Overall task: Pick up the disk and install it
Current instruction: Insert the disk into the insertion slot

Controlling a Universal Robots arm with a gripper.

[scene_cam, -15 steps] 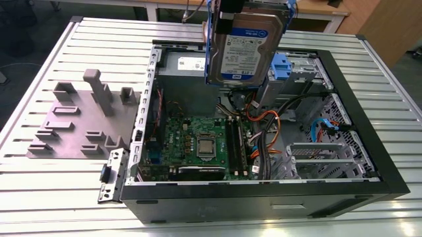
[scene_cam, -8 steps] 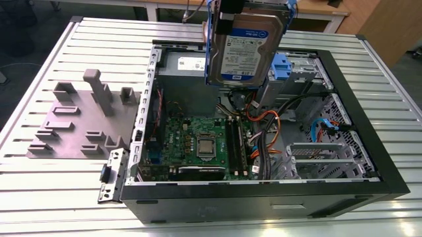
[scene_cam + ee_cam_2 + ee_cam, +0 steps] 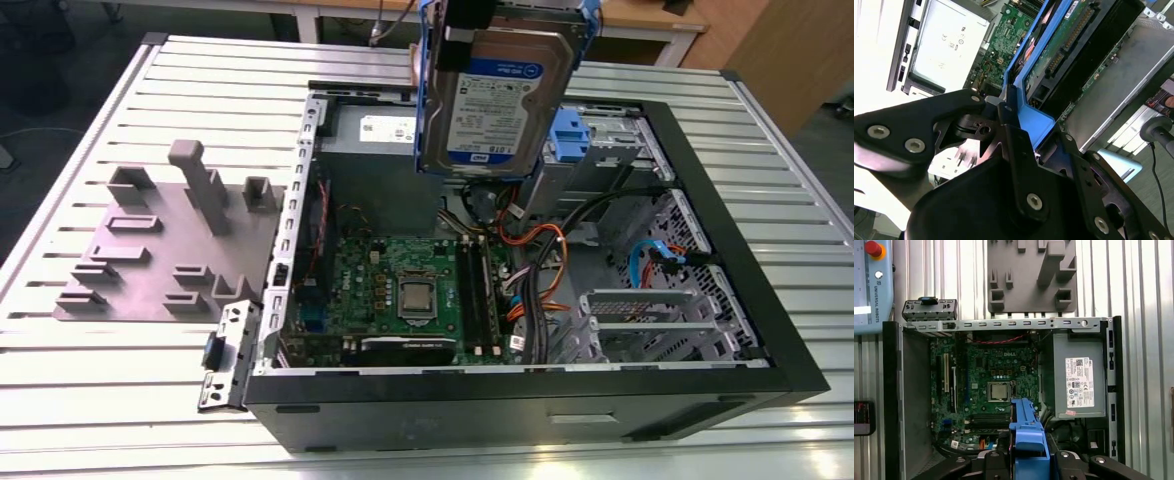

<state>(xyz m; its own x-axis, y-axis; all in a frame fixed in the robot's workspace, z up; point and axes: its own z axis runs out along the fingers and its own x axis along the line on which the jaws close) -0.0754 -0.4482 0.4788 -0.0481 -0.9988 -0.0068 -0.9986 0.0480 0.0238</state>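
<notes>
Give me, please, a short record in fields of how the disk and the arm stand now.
disk: held in the air above the open computer case, label towards the exterior view
gripper: fingers shut on the disk's blue rail
computer case: on its side, lid off, motherboard exposed
install: not done, disk outside the case
fixture plate: grey, on the table, exterior view's left of the case

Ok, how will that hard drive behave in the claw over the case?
Probably rigid: the hard drive hangs unbent. Likely dense for its size, being metal-bodied. The claw grips its blue plastic rail, which may flex or slip.
</notes>
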